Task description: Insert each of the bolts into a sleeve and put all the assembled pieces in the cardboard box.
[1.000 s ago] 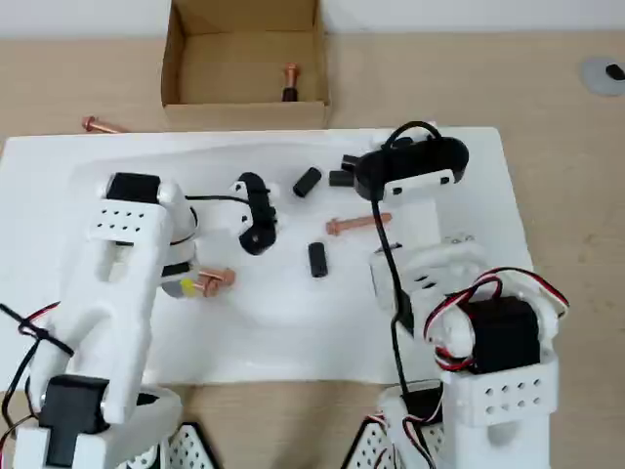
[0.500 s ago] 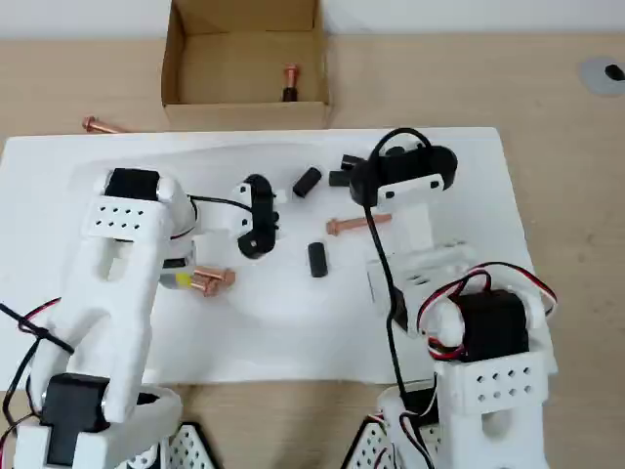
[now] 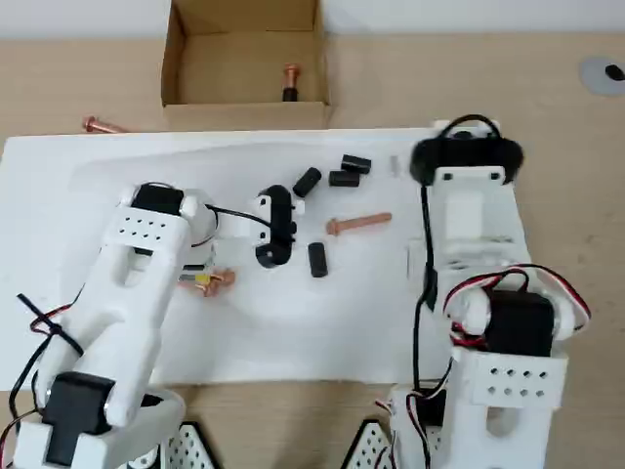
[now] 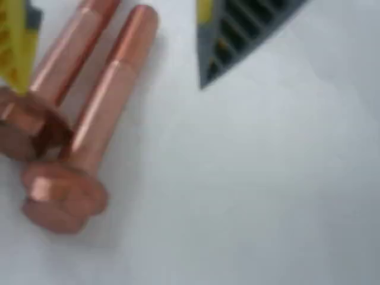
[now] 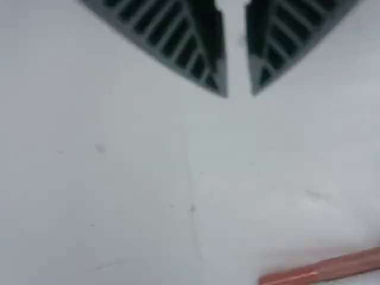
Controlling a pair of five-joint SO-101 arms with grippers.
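Wooden table (image 3: 566, 107), white sheet (image 3: 293, 332) spread over it, and I've got both claws low over the sheet. Left claw (image 4: 110, 89) stands wide apart, gripping nothing. First bolt (image 4: 101, 107) lies flat in its gap, and the second bolt (image 4: 65, 59) lies alongside it, tucked against the yellow finger (image 4: 12, 47). Right claw (image 5: 238, 89) has its tips nearly together with just a thin slit between, and nothing in it. A third bolt (image 5: 320, 270) lies on the sheet near it, clear of the tips. Between the two claws sit a lone sleeve (image 3: 317, 259) and a cluster of three sleeves (image 3: 343, 179). Well beyond both claws, the cardboard box (image 3: 244, 115) holds one assembled piece (image 3: 290, 83). A stray bolt (image 3: 101, 125) lies on bare wood, far out past the left claw.
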